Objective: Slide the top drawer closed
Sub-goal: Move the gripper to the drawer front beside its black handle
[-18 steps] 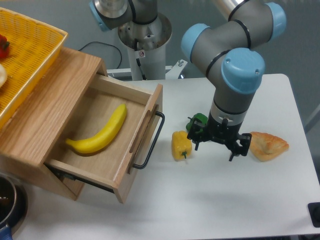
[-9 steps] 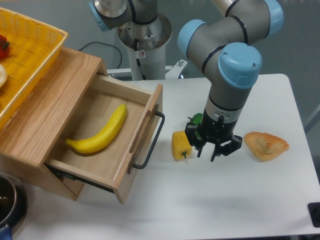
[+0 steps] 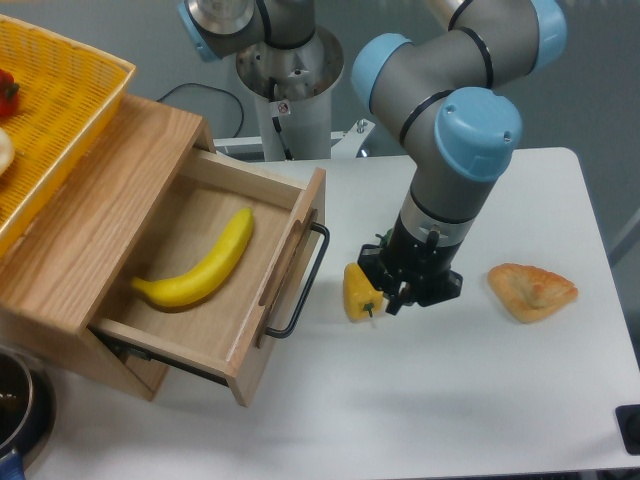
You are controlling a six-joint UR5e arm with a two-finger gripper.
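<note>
The gripper (image 3: 392, 300) has swung left since a second ago, leaving the pastry side and closing in on the yellow pepper (image 3: 360, 290); the black fingers that were splayed wide earlier are now nearly closed. Nothing is visibly held between them. In the picture the fingertips appear just beside the pepper's right edge, and I cannot tell whether they are touching it.

The top drawer (image 3: 215, 275) has not budged: it stands pulled well out of the wooden box (image 3: 85, 235), its front panel angled toward the pepper, and its black bar handle (image 3: 305, 285) juts out just left of the pepper, apart from it. A banana (image 3: 200, 268) lies diagonally on the drawer floor.

A green object is now almost fully hidden behind the gripper. The pastry (image 3: 532, 290) lies well to the right of the pepper, on the white table (image 3: 480, 400). The yellow wicker basket (image 3: 55, 110) rests on top of the box, far left of the pepper.
</note>
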